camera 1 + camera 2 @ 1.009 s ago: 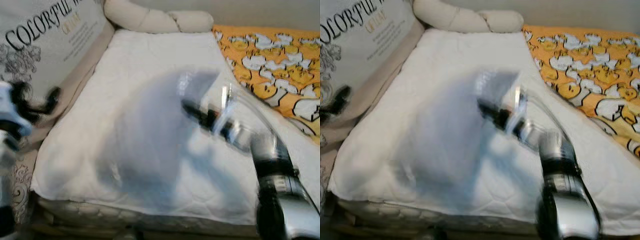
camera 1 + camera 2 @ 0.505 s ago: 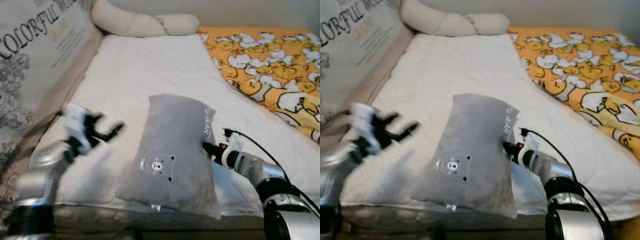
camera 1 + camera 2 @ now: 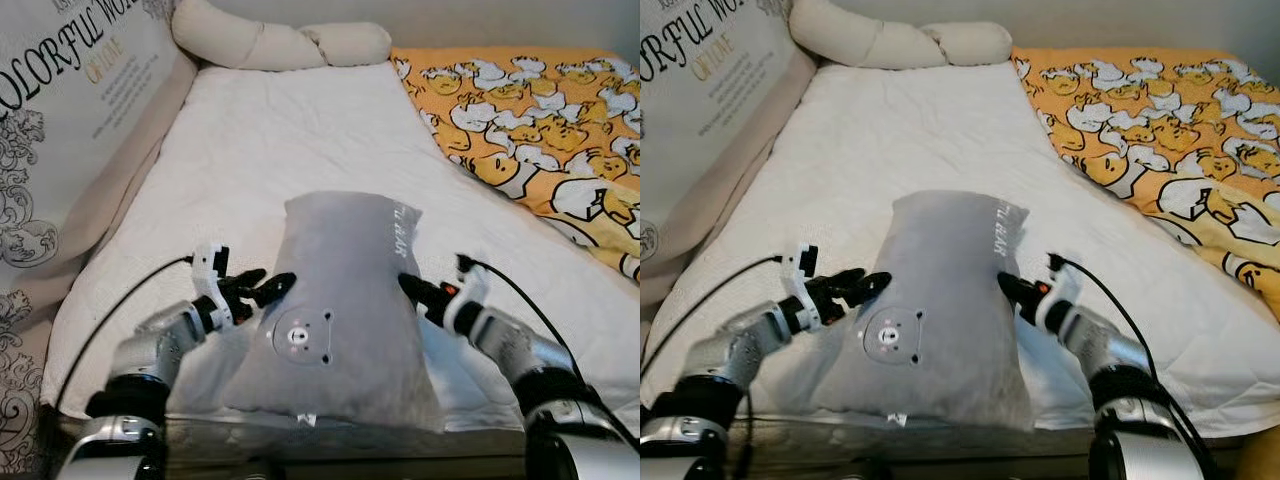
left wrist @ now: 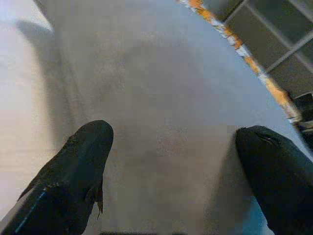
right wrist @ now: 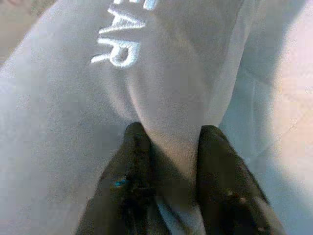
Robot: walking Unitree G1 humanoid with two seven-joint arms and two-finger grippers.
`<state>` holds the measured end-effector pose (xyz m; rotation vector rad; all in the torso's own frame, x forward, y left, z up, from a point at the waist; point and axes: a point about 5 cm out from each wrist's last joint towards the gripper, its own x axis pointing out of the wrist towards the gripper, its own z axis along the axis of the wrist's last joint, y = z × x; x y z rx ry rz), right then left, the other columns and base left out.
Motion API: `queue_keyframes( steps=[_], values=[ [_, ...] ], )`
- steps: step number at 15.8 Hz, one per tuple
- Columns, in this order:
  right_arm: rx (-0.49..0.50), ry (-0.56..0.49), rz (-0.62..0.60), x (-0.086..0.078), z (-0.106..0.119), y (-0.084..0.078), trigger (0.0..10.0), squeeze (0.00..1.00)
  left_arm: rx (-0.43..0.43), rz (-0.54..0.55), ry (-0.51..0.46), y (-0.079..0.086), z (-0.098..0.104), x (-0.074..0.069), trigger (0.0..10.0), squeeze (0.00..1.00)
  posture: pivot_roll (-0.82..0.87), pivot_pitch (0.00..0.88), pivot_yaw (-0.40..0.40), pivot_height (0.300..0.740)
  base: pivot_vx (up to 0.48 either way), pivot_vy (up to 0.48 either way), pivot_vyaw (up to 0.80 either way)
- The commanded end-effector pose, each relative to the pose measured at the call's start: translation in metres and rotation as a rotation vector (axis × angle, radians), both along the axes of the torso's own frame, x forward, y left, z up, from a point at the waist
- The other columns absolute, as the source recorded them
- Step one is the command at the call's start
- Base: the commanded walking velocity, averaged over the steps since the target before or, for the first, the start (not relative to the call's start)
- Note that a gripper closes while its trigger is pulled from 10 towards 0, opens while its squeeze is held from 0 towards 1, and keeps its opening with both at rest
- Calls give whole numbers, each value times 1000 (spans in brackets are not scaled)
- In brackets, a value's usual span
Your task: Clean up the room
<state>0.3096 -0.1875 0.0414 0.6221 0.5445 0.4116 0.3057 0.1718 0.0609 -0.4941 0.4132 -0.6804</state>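
Soft gray plush pillow (image 3: 345, 300) w/ embroidered bear face & white lettering is lying on the quilted white mattress pad (image 3: 290, 140) of the bed, near its front edge. Right claw (image 3: 412, 289) is pinching a fold of the pillow's edge at 3 o'clock. Left claw (image 3: 262, 289) is sitting at 9 o'clock, fingers spread wide against the fuzzy fabric. Duck-print orange blanket (image 3: 520, 120) is lying at 2 o'clock.

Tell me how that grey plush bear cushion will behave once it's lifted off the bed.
The grey plush bear cushion probably sags, since its fabric bunches between the right gripper fingers. It looks light for its bulk. The left gripper, open at the opposite edge, would likely need to grip to keep it level.
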Motion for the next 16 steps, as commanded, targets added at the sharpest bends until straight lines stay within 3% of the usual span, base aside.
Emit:
queue_keyframes(
  steps=[1,3,8,10,11,12,13,14,15,16],
  values=[
    [36,-20,-20,-1,5,-10,10000,1000,-53,-12,20,-1,-4,-3,10000,1000,-52,0,56,740,0,0,0],
    [140,-42,-39,-12,6,-19,10000,1000,-62,-59,58,-5,-17,-13,10000,1000,-51,0,53,740,0,0,0],
    [212,-2,57,-30,1,-16,10000,1000,-79,-85,83,-2,-24,-21,10000,1000,-43,0,42,740,0,0,0],
    [219,22,89,-34,-4,-10,10000,1000,-82,-108,78,-4,-25,-22,10000,1000,-44,0,41,740,0,0,0],
    [214,52,115,-34,-10,3,10000,1000,-81,-126,72,-10,-25,-23,10000,1000,-45,0,43,740,0,0,0],
    [228,79,150,-33,-13,17,10000,882,-45,-156,71,-17,-28,-24,7451,1000,-43,0,43,740,0,0,0],
    [217,94,173,-33,-16,27,10000,0,-3,-169,79,-22,-32,-25,2392,682,-40,0,42,740,0,0,0],
    [199,108,179,-32,-19,35,10000,0,23,-164,86,-25,-35,-25,0,0,-39,0,44,740,0,0,0],
    [176,110,168,-30,-22,41,7333,0,19,-153,100,-28,-36,-24,0,0,-39,0,44,740,0,0,0],
    [162,108,155,-29,-23,43,1843,0,13,-161,108,-31,-37,-25,0,0,-33,0,44,740,0,0,0]
  ],
)
